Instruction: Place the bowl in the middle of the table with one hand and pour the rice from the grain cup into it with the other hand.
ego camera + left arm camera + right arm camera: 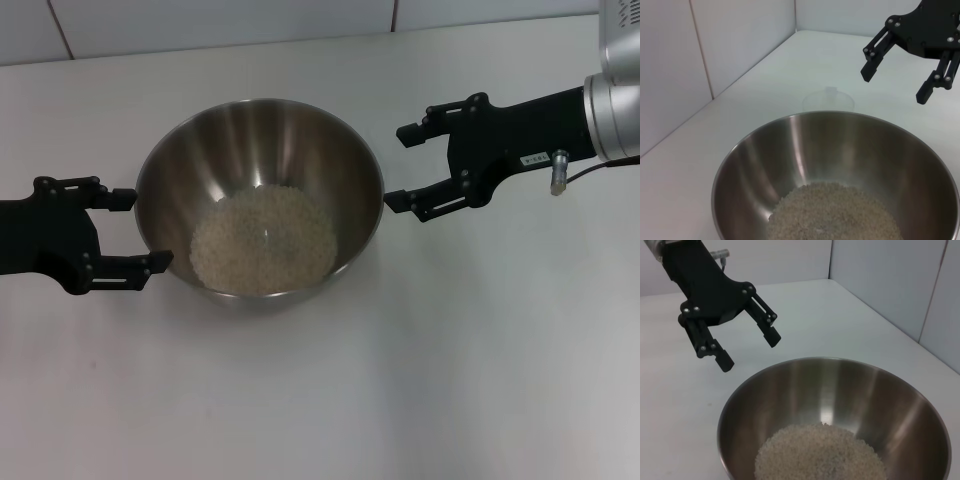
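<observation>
The steel bowl [260, 150] stands on the white table [450, 380] near its middle, with a heap of rice [263, 242] in its bottom. My left gripper [140, 230] is open and empty, right at the bowl's left rim. My right gripper [400, 167] is open and empty, just off the bowl's right rim. The clear grain cup [828, 101] stands on the table just beyond the bowl's right side, below the right gripper [895, 86]; it looks empty. The right wrist view shows the bowl [840, 385], the rice [820, 452] and the left gripper [751, 352].
A white panelled wall [200, 25] runs along the far edge of the table. White table surface lies in front of the bowl and to its right.
</observation>
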`<state>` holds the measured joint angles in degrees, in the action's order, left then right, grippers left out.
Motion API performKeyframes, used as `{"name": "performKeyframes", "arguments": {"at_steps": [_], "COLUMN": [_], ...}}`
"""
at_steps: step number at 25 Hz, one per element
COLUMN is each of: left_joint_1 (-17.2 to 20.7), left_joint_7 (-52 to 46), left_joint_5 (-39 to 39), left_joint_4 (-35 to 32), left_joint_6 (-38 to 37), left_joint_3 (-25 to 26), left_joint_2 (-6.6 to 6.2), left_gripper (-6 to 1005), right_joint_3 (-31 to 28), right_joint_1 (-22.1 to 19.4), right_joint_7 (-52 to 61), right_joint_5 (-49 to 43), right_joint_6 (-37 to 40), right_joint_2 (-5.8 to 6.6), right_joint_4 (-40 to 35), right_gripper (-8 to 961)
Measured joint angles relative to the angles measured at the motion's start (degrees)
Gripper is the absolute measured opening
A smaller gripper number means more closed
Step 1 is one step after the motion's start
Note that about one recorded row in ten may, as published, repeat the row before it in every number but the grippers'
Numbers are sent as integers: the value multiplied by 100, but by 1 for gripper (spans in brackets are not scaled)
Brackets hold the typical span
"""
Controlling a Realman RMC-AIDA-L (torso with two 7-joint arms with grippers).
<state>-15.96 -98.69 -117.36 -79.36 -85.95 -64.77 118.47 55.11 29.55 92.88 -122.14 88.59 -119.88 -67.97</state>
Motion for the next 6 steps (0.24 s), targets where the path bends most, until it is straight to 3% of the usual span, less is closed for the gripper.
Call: {"name": "performKeyframes", "arguments": {"at_steps": [6], "left_joint_1": [-14], "left_joint_7": [0], "left_joint_5": [-4], "left_joint_4": [0], "left_joint_6": [0], "left_joint_3": [0], "left_joint_2": [0], "left_gripper": [814], "right_joint_3": [8], "right_joint_1": [-2], "right_joint_7": [5], "right_joint_5": [0], "right_joint_6": [-14], "right_joint_2": [0], "right_joint_4": [-5], "right_gripper": [827]}}
